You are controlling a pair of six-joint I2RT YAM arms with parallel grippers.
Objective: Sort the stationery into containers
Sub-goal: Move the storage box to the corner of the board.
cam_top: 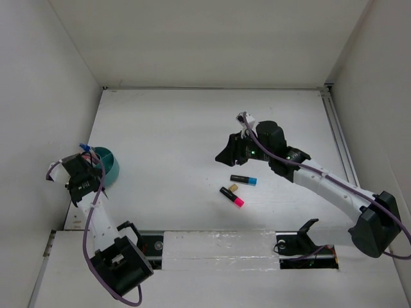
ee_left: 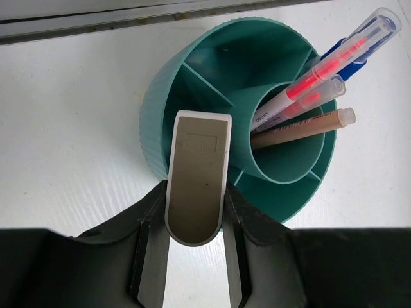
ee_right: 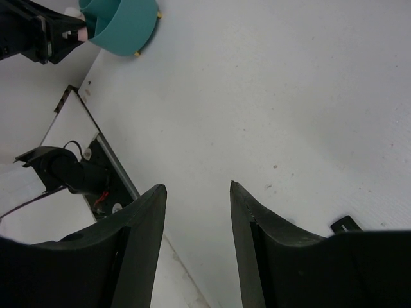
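The round teal organizer [cam_top: 108, 165] stands at the table's left edge. In the left wrist view its centre tube [ee_left: 282, 154] holds a clear pen with a pink core [ee_left: 321, 80], a blue pen behind it and a brown pen [ee_left: 302, 125]. My left gripper [ee_left: 196, 205] is shut on a flat tan eraser-like piece [ee_left: 198, 170], held over the organizer's near rim [ee_left: 154, 122]. My right gripper [cam_top: 230, 153] is open and empty above the table, just beyond a black marker with a blue end [cam_top: 244, 179], a black marker with a pink end [cam_top: 232, 196] and a small yellowish bit [cam_top: 234, 187].
White walls close in the table on the left, back and right. A metal rail [cam_top: 340, 135] runs along the right edge. The right wrist view shows the organizer [ee_right: 125, 22] far off and the table's front edge [ee_right: 109, 154] with an arm base.
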